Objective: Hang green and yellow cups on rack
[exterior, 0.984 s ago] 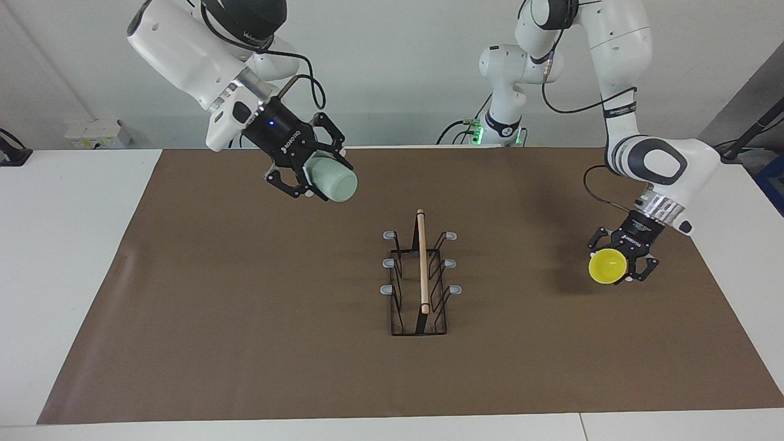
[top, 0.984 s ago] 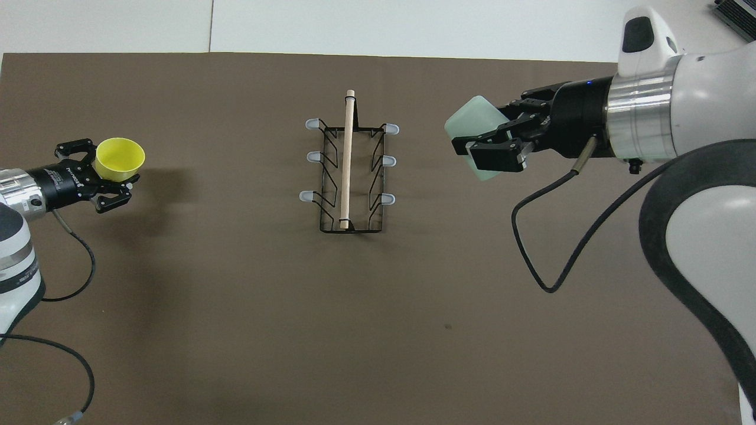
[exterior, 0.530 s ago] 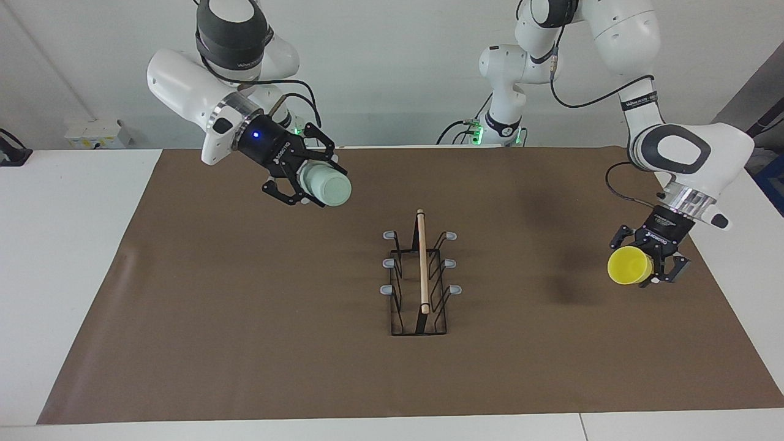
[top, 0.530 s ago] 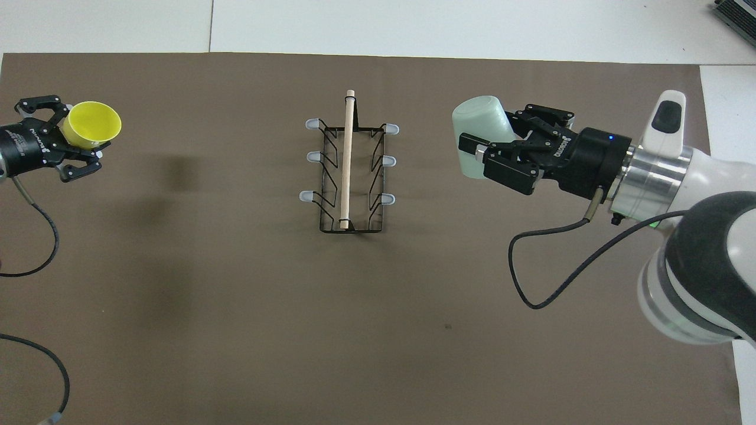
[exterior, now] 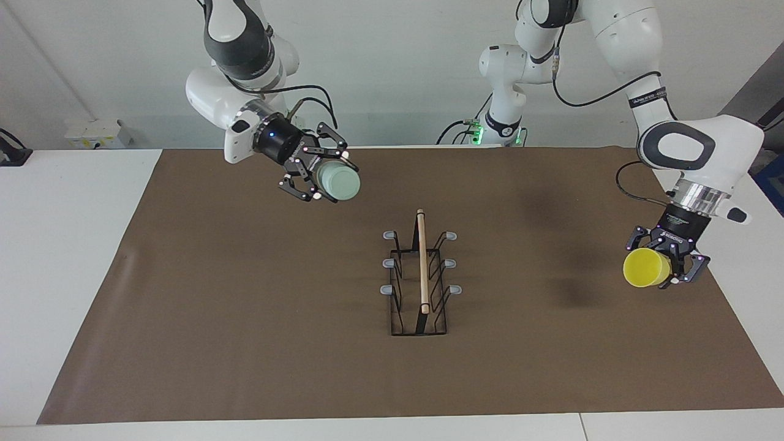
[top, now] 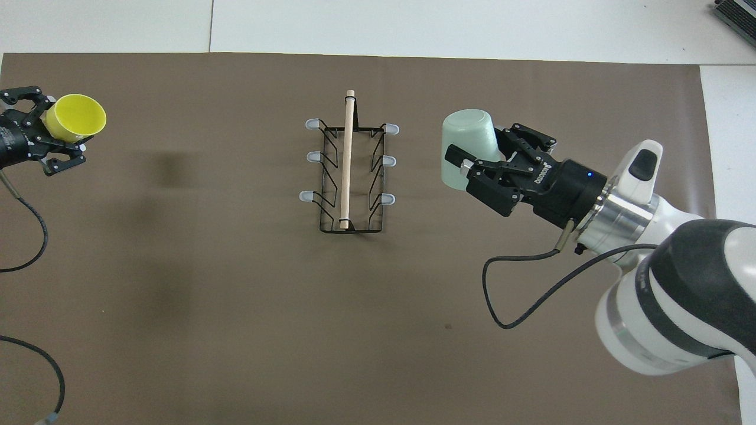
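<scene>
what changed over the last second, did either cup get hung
No cup is hung yet. The left pincer, holding the yellow cup, swung out away from the rack toward its own end of the table. The right pincer, holding the green cup, turned and came lower, its fingers moving toward the rack. Both grips are unchanged, and the rack has not moved, all its prongs bare.

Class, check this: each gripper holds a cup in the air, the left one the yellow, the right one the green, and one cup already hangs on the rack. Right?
No: in the facing view the rack carries no cup. The left gripper holds the yellow cup, the right gripper the green cup, both in the air.
</scene>
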